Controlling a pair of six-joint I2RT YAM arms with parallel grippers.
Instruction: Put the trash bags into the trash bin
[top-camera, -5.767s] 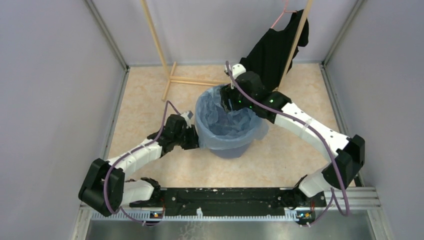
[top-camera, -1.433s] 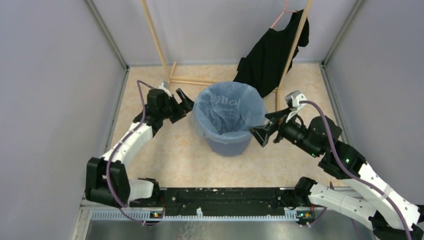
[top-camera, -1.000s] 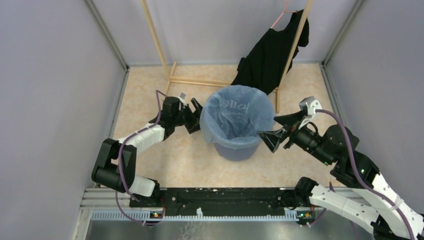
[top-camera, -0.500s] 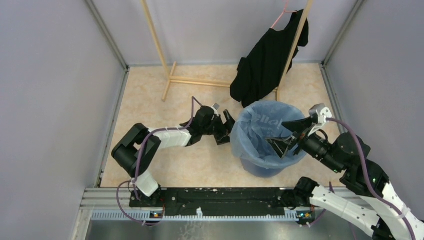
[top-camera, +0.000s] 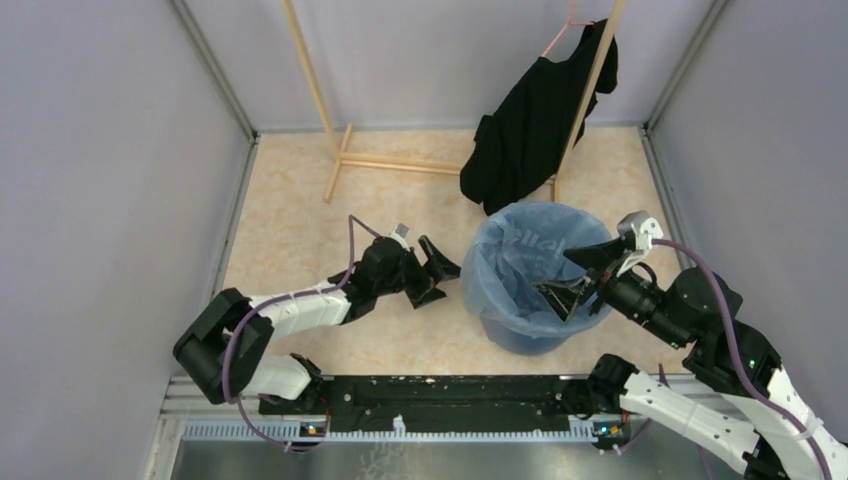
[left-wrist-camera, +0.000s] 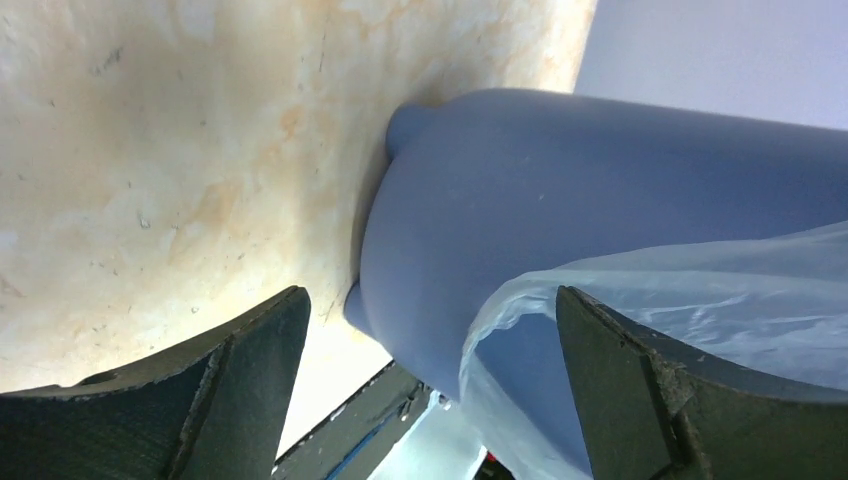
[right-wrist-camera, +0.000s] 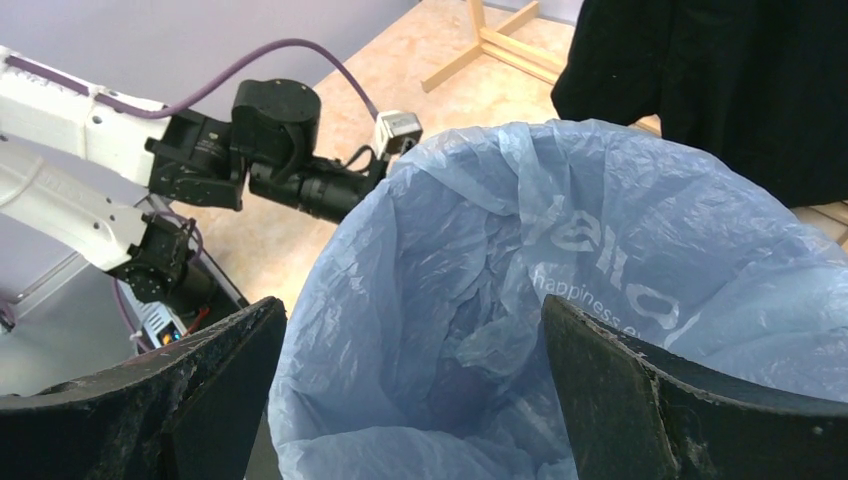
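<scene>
Since half a second ago the left gripper (top-camera: 440, 283) has drawn back from the bin toward the middle of the floor. The bin, which earlier slid from the floor's centre to its right half, has stayed put.

From the top camera, the round blue plastic bucket (top-camera: 527, 340) stands in the right half of the beige marbled floor (top-camera: 300, 220), closer to the near edge than the far one. It sits just in front of the black garment (top-camera: 535, 120) hanging on the wooden rack (top-camera: 330, 130). The thin pale-blue plastic film bag (top-camera: 505, 270) lines the bucket, its edge folded out over the rim. The left gripper is spread wide with nothing in it, apart from the bucket. The right gripper (top-camera: 572, 275) hangs over the bucket's opening, jaws parted.

In the left wrist view, the two dark fingers (left-wrist-camera: 230, 390) stand wide apart. Beyond them are the bucket's smooth wall (left-wrist-camera: 560, 190) and the bag's hanging edge (left-wrist-camera: 700, 300).

In the right wrist view, the spread fingers (right-wrist-camera: 150, 410) frame the crinkled bag's mouth (right-wrist-camera: 480, 300) and grasp nothing. The left arm (right-wrist-camera: 270, 140) lies beyond the rim.
</scene>
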